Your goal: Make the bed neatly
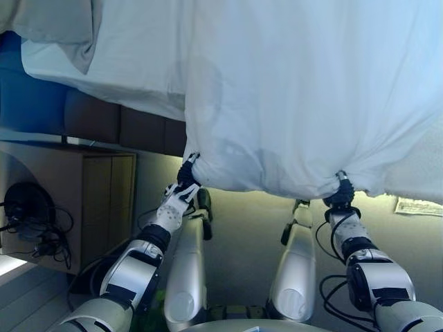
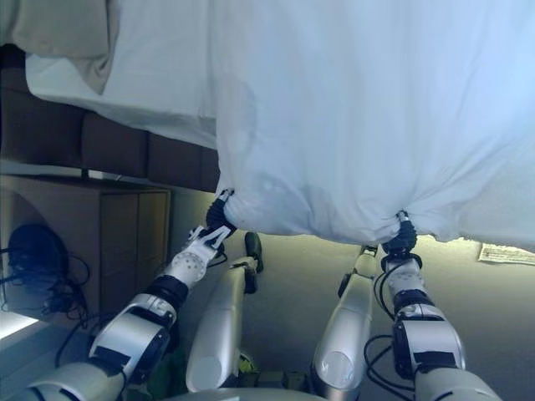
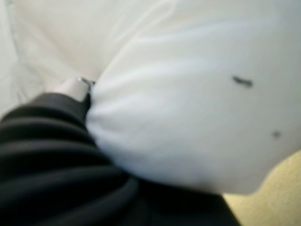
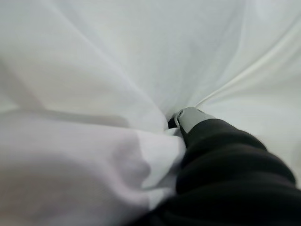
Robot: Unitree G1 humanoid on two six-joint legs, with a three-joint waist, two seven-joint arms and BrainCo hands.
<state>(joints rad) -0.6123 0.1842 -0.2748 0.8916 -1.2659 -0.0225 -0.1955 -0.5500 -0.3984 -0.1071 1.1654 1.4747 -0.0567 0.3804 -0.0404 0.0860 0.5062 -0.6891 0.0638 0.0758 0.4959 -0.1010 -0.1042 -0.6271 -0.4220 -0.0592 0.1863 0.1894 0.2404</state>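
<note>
A white duvet [image 1: 311,90] hangs in front of me and fills the upper right of both eye views. Its lower edge is gathered into a tight bunch at each of my hands. My left hand [image 1: 185,177] is shut on the duvet's lower left corner, and its wrist view shows the cloth [image 3: 188,117] bulging past the dark cover [image 3: 47,155]. My right hand [image 1: 340,194] is shut on the lower edge further right. Folds of cloth [image 4: 94,94] run into that grip beside the cover [image 4: 225,165]. The fingers are mostly buried in the cloth.
Behind the duvet at the upper left lie the bed's white sheet [image 1: 104,66] and a pillow [image 1: 55,24]. The dark bed frame [image 1: 118,124] runs below them. A wooden nightstand [image 1: 90,200] with a black device and cables [image 1: 28,207] stands at the left. A paper [image 1: 419,206] lies on the floor at right.
</note>
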